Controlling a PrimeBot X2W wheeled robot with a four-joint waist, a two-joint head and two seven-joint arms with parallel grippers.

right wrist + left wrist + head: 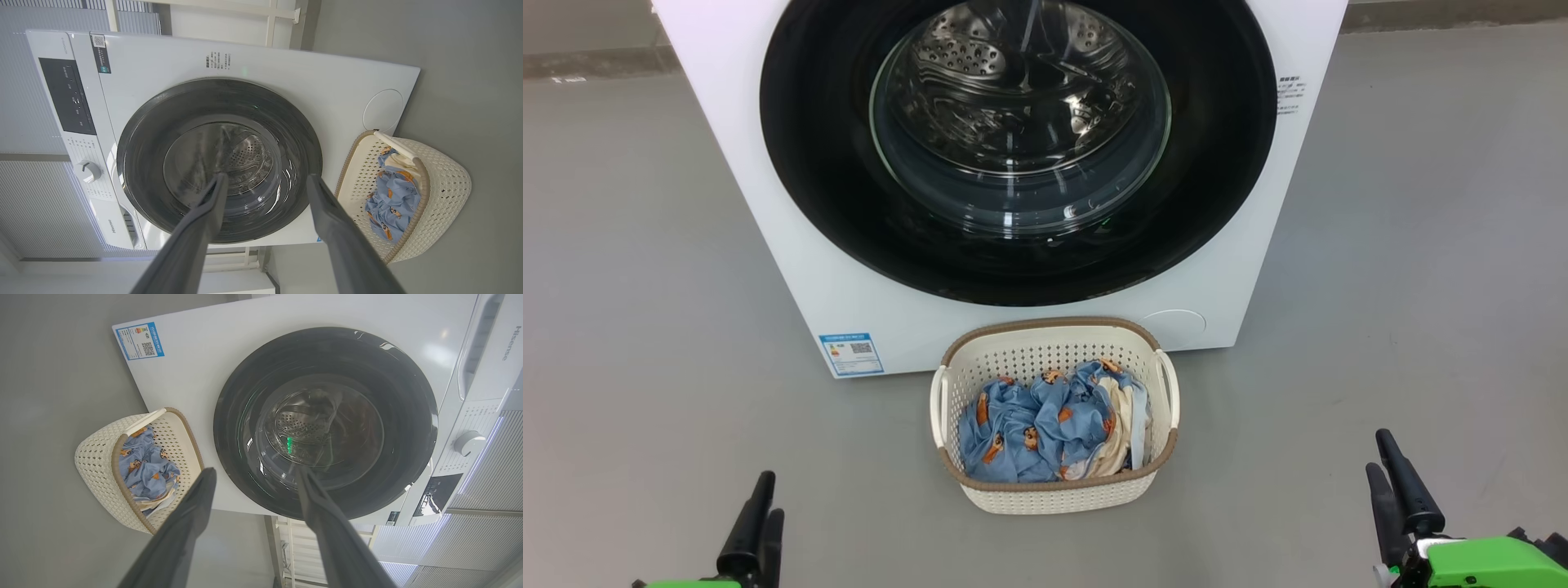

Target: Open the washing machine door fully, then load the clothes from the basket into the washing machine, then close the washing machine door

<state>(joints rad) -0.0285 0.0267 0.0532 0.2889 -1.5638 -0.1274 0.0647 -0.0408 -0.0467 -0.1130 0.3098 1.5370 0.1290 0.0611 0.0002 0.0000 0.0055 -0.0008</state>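
Note:
The white washing machine [792, 245] stands ahead with its round glossy black door [833, 204] shut flat against the front; the steel drum shows through the glass. On the floor right before it sits the cream perforated basket [1058, 494], holding light blue printed clothes [1033, 429] and some cream cloth. My left gripper [765, 498] rests low at the lower left and my right gripper [1387, 457] at the lower right, both well short of the basket. In the wrist views each pair of fingers stands apart with nothing between: left gripper [253, 475], right gripper [267, 181].
Grey floor [645, 327] spreads on both sides of the machine and basket. A blue label sticker [851, 354] sits at the machine's lower left corner, and a round cover [1174, 321] at its lower right. The control panel and knob [88, 170] show in the right wrist view.

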